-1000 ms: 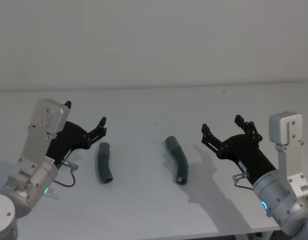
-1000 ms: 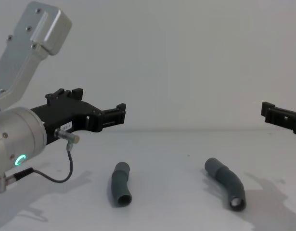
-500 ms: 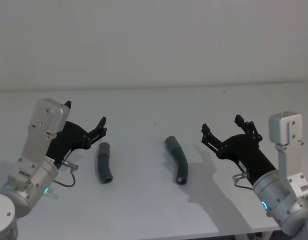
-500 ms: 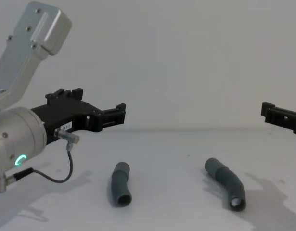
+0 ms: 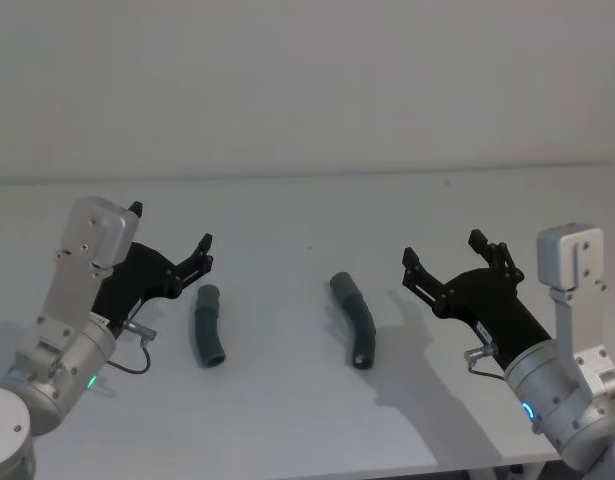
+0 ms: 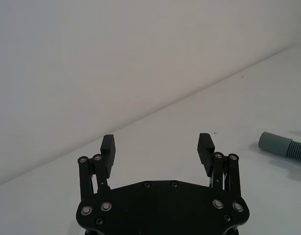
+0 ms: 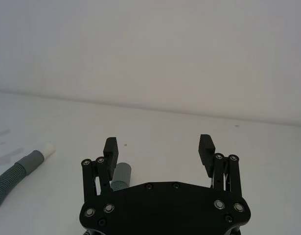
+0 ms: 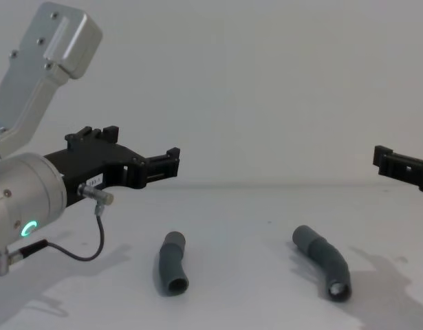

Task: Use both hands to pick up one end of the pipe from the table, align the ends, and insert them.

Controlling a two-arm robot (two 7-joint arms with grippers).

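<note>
**Two pipe pieces lie on a plain table between two spread grippers**

Nearest, the matte white-grey table [image 5: 287, 420] is plain and unmarked. Above its near left the left gripper [image 5: 172, 228] hovers with its jaws wide apart, holding nothing. Above the near right the right gripper [image 5: 443, 250] hangs likewise spread and empty. Between them two dark-grey bent pieces lie flat, well apart: the left pipe piece [image 5: 208, 325] just beside the left gripper, and the right pipe piece [image 5: 355, 315] near the middle. A white plug tip [image 7: 47, 148] caps the left piece. Beyond the table's far edge stands a blank pale wall [image 5: 307, 90]. A small white label [image 8: 93, 180] on the left gripper's body is too small to read.
</note>
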